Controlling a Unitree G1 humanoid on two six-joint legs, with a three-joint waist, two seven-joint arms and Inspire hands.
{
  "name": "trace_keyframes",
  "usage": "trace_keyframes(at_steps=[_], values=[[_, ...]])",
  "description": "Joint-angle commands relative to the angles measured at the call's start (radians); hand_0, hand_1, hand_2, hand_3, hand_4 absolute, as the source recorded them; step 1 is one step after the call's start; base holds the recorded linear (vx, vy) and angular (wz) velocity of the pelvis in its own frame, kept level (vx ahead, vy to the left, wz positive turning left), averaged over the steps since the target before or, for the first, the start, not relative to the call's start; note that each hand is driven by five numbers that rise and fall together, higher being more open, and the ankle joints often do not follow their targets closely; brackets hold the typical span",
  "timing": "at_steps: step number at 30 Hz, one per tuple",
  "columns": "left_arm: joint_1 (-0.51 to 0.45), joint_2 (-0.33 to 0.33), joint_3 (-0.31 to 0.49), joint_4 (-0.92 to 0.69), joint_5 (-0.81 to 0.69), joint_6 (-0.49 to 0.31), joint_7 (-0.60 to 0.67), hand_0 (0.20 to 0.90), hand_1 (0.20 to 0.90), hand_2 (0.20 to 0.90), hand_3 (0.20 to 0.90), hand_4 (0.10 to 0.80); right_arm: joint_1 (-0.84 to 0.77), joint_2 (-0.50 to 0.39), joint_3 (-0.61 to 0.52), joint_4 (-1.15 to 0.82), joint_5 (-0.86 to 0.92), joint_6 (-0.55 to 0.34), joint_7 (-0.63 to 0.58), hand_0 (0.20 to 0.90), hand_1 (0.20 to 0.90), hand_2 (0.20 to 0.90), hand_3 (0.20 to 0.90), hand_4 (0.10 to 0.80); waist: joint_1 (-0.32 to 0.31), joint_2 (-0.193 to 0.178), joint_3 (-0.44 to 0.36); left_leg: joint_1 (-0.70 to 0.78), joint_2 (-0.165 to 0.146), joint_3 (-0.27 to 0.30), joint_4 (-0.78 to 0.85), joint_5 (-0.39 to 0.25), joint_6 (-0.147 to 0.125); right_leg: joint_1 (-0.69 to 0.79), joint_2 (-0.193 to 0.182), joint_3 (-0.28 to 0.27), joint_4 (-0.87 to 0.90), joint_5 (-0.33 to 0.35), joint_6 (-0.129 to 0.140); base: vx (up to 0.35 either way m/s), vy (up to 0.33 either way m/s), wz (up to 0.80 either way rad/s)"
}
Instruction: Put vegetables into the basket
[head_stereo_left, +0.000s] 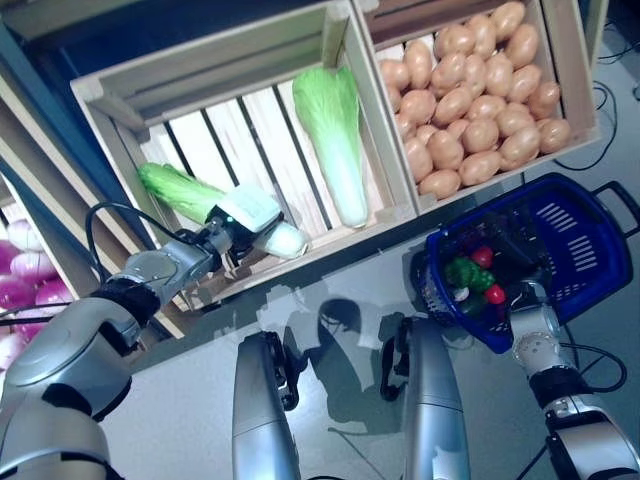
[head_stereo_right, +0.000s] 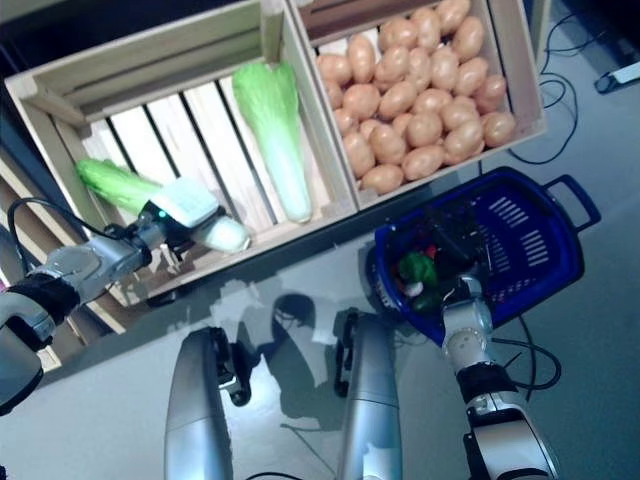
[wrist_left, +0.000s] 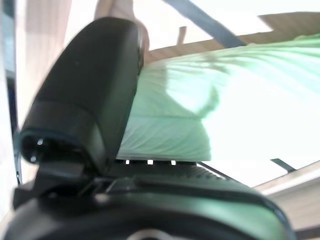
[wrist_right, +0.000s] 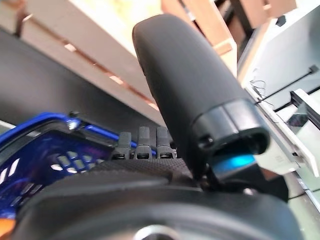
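My right hand (head_stereo_left: 527, 300) is nearest, at the near rim of the blue basket (head_stereo_left: 575, 250); its fingers are spread open, not holding the basket, which already has a few red and green vegetables in its bottom. I should leave the basket level and its mouth open toward the crates.

Further out, my left hand (head_stereo_left: 232, 236) is at the front of the slatted crate (head_stereo_left: 110, 120), on the nearer cabbage (head_stereo_left: 180, 192). In the wrist view my thumb (wrist_left: 90, 100) lies against its pale green leaves, so I judge the fingers curled round its lower end. I'd firm the hold near the stalk and lift clear of the crate's front board before swinging right.

A second cabbage (head_stereo_left: 335, 130) lies beyond, then the potatoes (head_stereo_left: 470, 90).
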Motion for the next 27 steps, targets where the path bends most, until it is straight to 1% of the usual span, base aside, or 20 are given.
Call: trace_keyframes(at_steps=[1,3,5,7,9,10,11,12,13,14,15,16,17,18,20,21,23,24,26,27], values=[[0.02,0.038,0.009,0.043,-0.089,-0.036,0.034,0.3,0.3,0.3,0.3,0.4,-0.04,-0.025,-0.06,-0.048,-0.042,-0.076,0.057,0.9,0.9,0.9,0.9,0.8,0.01,0.017,-0.049,0.117,0.02,-0.002,-0.151,0.037,-0.023,0.131,-0.022,-0.001,-0.129,0.085,0.048,0.079,0.028,-0.12],[0.031,0.039,0.016,0.03,-0.147,-0.055,0.052,0.3,0.3,0.3,0.3,0.4,-0.033,-0.028,-0.057,-0.045,-0.048,-0.075,0.043,0.9,0.9,0.9,0.9,0.8,0.011,0.022,-0.068,0.186,0.024,0.012,-0.211,0.049,-0.027,0.193,-0.029,-0.009,-0.185,0.095,0.048,0.093,0.039,-0.06],[0.05,0.039,0.038,0.011,-0.237,-0.08,0.076,0.3,0.3,0.3,0.3,0.4,-0.023,-0.019,-0.049,-0.047,-0.07,-0.085,0.045,0.9,0.9,0.9,0.9,0.8,0.014,0.024,-0.086,0.249,0.021,0.019,-0.274,0.063,-0.025,0.249,-0.028,-0.009,-0.241,0.107,0.049,0.142,0.04,-0.06],[0.065,0.038,0.053,-0.007,-0.291,-0.102,0.086,0.3,0.3,0.3,0.3,0.4,-0.01,-0.012,-0.042,-0.054,-0.111,-0.103,0.041,0.9,0.9,0.9,0.9,0.8,0.018,0.025,-0.099,0.295,0.02,0.027,-0.331,0.078,-0.025,0.289,-0.029,-0.01,-0.284,0.118,0.053,0.143,0.023,-0.04],[0.104,0.037,0.118,-0.074,-0.377,-0.139,0.089,0.3,0.3,0.3,0.3,0.4,0.026,-0.009,-0.037,-0.086,-0.181,-0.109,0.014,0.9,0.9,0.9,0.9,0.8,0.027,0.025,-0.129,0.387,0.015,0.05,-0.444,0.107,-0.023,0.367,-0.036,-0.022,-0.373,0.151,0.061,0.115,0.017,-0.04],[0.105,0.039,0.121,-0.077,-0.378,-0.138,0.087,0.3,0.3,0.3,0.3,0.4,0.026,-0.01,-0.036,-0.088,-0.182,-0.109,0.012,0.9,0.9,0.9,0.9,0.8,0.026,0.025,-0.125,0.385,0.017,0.057,-0.46,0.137,-0.016,0.364,-0.036,-0.028,-0.388,0.177,0.051,0.104,0.008,-0.08],[0.145,0.027,0.207,-0.135,-0.454,-0.176,0.071,0.3,0.3,0.3,0.3,0.4,0.055,-0.002,-0.04,-0.123,-0.225,-0.094,-0.011,0.9,0.9,0.9,0.9,0.8,0.04,0.024,-0.153,0.462,0.014,0.078,-0.549,0.154,-0.011,0.43,-0.045,-0.046,-0.455,0.199,0.057,0.081,-0.008,-0.13],[0.173,0.016,0.26,-0.164,-0.483,-0.204,0.063,0.3,0.3,0.3,0.3,0.4,0.073,0.006,-0.041,-0.137,-0.268,-0.103,-0.02,0.9,0.9,0.9,0.9,0.8,0.047,0.022,-0.162,0.494,0.012,0.087,-0.575,0.157,-0.008,0.46,-0.05,-0.054,-0.483,0.207,0.06,0.161,-0.004,-0.13],[0.181,0.014,0.272,-0.17,-0.499,-0.218,0.065,0.3,0.3,0.3,0.3,0.4,0.077,0.008,-0.04,-0.14,-0.286,-0.108,-0.023,0.9,0.9,0.9,0.9,0.8,0.047,0.022,-0.163,0.501,0.012,0.088,-0.58,0.158,-0.007,0.467,-0.051,-0.056,-0.489,0.209,0.061,0.101,-0.019,-0.02],[0.212,0.0,0.324,-0.2,-0.514,-0.232,0.041,0.3,0.3,0.3,0.3,0.4,0.093,0.015,-0.04,-0.157,-0.327,-0.113,-0.04,0.9,0.9,0.9,0.9,0.8,0.053,0.02,-0.173,0.531,0.009,0.094,-0.607,0.161,-0.005,0.496,-0.055,-0.064,-0.515,0.216,0.062,0.106,-0.02,0.06],[0.247,-0.018,0.378,-0.232,-0.563,-0.277,-0.003,0.3,0.3,0.3,0.3,0.4,0.112,0.023,-0.041,-0.179,-0.39,-0.122,-0.065,0.9,0.9,0.9,0.9,0.8,0.06,0.016,-0.185,0.568,0.004,0.099,-0.641,0.167,-0.002,0.529,-0.058,-0.073,-0.542,0.23,0.065,0.17,-0.028,0.07],[0.298,-0.036,0.447,-0.289,-0.601,-0.321,-0.055,0.3,0.3,0.3,0.3,0.4,0.136,0.024,-0.043,-0.203,-0.481,-0.139,-0.122,0.9,0.9,0.9,0.9,0.8,0.066,0.013,-0.196,0.609,-0.002,0.107,-0.678,0.175,0.0,0.57,-0.057,-0.084,-0.583,0.245,0.068,0.179,-0.026,0.01],[0.329,-0.049,0.485,-0.333,-0.684,-0.364,-0.118,0.3,0.3,0.3,0.3,0.4,0.147,0.022,-0.043,-0.221,-0.582,-0.159,-0.207,0.9,0.9,0.9,0.9,0.8,0.07,0.011,-0.205,0.648,-0.011,0.111,-0.72,0.185,0.003,0.608,-0.053,-0.092,-0.623,0.257,0.071,0.159,-0.017,-0.02],[0.356,-0.065,0.522,-0.371,-0.754,-0.39,-0.171,0.3,0.3,0.3,0.3,0.4,0.153,0.021,-0.044,-0.236,-0.634,-0.156,-0.25,0.9,0.9,0.9,0.9,0.8,0.074,0.011,-0.211,0.678,-0.018,0.117,-0.757,0.197,0.005,0.639,-0.047,-0.101,-0.661,0.27,0.07,0.105,-0.01,-0.03],[0.372,-0.075,0.551,-0.399,-0.813,-0.406,-0.217,0.3,0.3,0.3,0.3,0.4,0.157,0.026,-0.043,-0.258,-0.694,-0.142,-0.294,0.9,0.9,0.9,0.9,0.8,0.074,0.012,-0.215,0.715,-0.026,0.12,-0.796,0.209,0.008,0.675,-0.037,-0.108,-0.7,0.284,0.07,0.092,-0.009,-0.07],[0.379,-0.103,0.582,-0.423,-0.9,-0.414,-0.291,0.3,0.3,0.3,0.3,0.4,0.151,0.025,-0.031,-0.27,-0.769,-0.137,-0.317,0.9,0.9,0.9,0.9,0.8,0.076,0.012,-0.227,0.759,-0.038,0.126,-0.849,0.227,0.008,0.719,-0.023,-0.115,-0.759,0.303,0.07,0.138,-0.021,-0.08],[0.381,-0.142,0.619,-0.461,-1.046,-0.412,-0.408,0.3,0.3,0.3,0.3,0.4,0.136,0.027,0.0,-0.3,-0.859,-0.134,-0.323,0.9,0.9,0.9,0.9,0.8,0.074,0.013,-0.242,0.828,-0.054,0.136,-0.933,0.26,0.003,0.784,0.005,-0.125,-0.85,0.323,0.068,0.13,-0.033,-0.08],[0.382,-0.158,0.633,-0.471,-1.116,-0.416,-0.455,0.3,0.3,0.3,0.3,0.4,0.131,0.026,0.011,-0.305,-0.881,-0.119,-0.294,0.9,0.9,0.9,0.9,0.8,0.073,0.012,-0.248,0.848,-0.059,0.139,-0.961,0.272,0.001,0.806,0.014,-0.13,-0.887,0.329,0.066,0.097,-0.035,-0.1],[0.388,-0.186,0.657,-0.495,-1.191,-0.409,-0.525,0.3,0.3,0.3,0.3,0.4,0.123,0.021,0.033,-0.316,-0.865,-0.09,-0.225,0.9,0.9,0.9,0.9,0.8,0.071,0.01,-0.263,0.895,-0.068,0.149,-1.026,0.296,-0.002,0.86,0.037,-0.136,-0.971,0.344,0.063,0.12,-0.036,-0.11],[0.394,-0.202,0.675,-0.522,-1.26,-0.389,-0.577,0.3,0.3,0.3,0.3,0.4,0.121,0.013,0.043,-0.322,-0.845,-0.075,-0.175,0.9,0.9,0.9,0.9,0.8,0.07,0.008,-0.277,0.936,-0.079,0.155,-1.08,0.315,-0.007,0.909,0.061,-0.138,-1.043,0.353,0.059,0.196,-0.048,-0.18]])
